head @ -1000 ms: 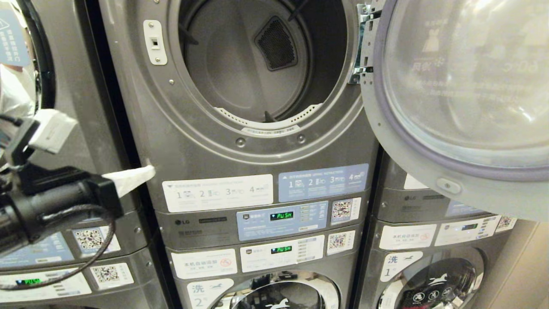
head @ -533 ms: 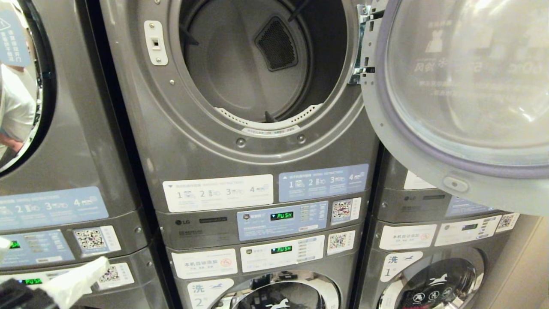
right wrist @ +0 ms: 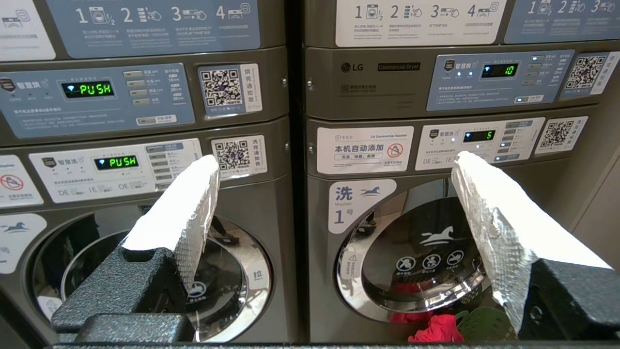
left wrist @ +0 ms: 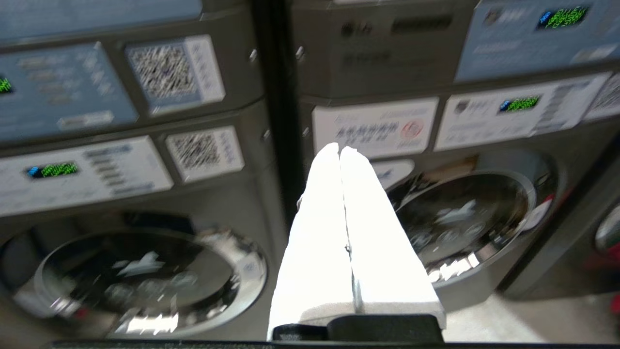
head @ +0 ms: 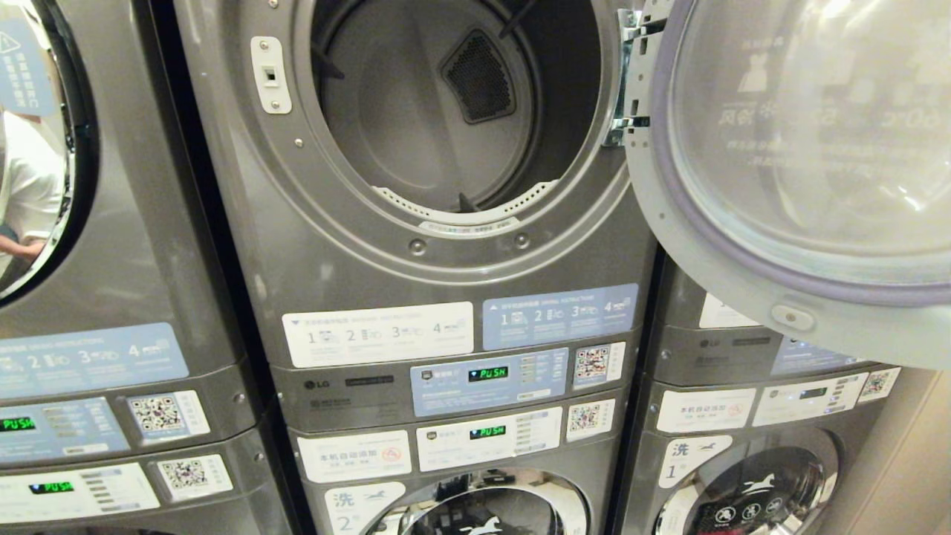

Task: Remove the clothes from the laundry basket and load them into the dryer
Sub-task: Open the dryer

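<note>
Left end effector pressed shut on nothing, low before the washer doors. Dryer above, door swung wide to the right, drum bare: loading not yet begun. Right end effector spread wide, empty, low near the basket. Red clothes bunched at the basket's green rim. Next, probably: reach down, pinch a garment.

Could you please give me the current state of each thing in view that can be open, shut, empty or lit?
dryer door: swung open to the right.
dryer drum: no clothes visible inside.
dryer display: lit, reads PUSH.
left gripper: shut, holding nothing.
right gripper: open, holding nothing.
lower washer door: shut.
laundry basket: on the floor, red cloth beside it.
</note>
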